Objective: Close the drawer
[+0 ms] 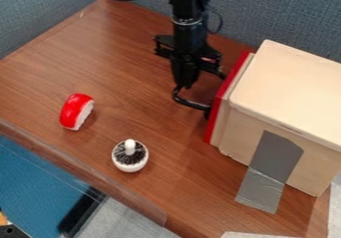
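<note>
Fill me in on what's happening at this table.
A black robot arm is working on closing a drawer in the pale wooden box. Its gripper is right at the black handle on the drawer's red front. The drawer looks nearly or fully shut; I can't tell which. Apart from that, a red-and-white toy and a small round white brush lie on the wooden table.

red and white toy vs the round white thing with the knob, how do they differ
The red and white toy is elongated and curved; the round white thing is circular, with a knob on top. The red and white toy is mostly red, while the round white thing has black streaks. Both rest on the wooden table.
</note>
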Available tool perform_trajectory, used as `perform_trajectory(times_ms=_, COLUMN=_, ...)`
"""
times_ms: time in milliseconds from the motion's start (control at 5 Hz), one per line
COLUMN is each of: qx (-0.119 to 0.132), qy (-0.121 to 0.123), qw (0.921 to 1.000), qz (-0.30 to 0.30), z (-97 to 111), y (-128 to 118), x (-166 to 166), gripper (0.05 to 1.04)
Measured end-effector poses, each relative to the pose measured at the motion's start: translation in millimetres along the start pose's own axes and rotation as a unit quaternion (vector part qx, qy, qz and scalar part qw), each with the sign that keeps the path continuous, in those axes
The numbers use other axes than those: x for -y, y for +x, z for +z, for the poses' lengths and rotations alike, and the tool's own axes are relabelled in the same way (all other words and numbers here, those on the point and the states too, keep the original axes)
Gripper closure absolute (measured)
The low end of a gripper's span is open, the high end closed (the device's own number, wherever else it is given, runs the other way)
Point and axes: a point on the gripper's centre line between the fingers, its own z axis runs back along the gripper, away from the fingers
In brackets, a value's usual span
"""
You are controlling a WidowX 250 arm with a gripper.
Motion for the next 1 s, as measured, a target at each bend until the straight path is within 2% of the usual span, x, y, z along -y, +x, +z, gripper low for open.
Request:
perform_trajectory(times_ms=200, qx=0.0, qy=-0.006, qw=0.9998, qz=-0.017, z=-1, y=-1, x=17, gripper=0.975)
perform_trajectory(times_ms=400, qx=0.002, qy=-0.003, qw=0.9998, qz=-0.02, z=-2, y=-1, x=17, gripper=0.95)
perform_trajectory(times_ms=600, qx=-0.002, qy=0.018, qw=0.9997, qz=-0.013, z=3, y=-4, x=13, gripper=0.745)
perform_trajectory(times_ms=800, qx=0.007, qy=0.075, qw=0.9971, qz=0.008, z=22, y=-3, x=-3, gripper=0.445)
perform_trajectory(times_ms=1000, qx=0.009, qy=0.112, qw=0.9936, qz=0.009, z=50, y=-3, x=-14, gripper=0.162)
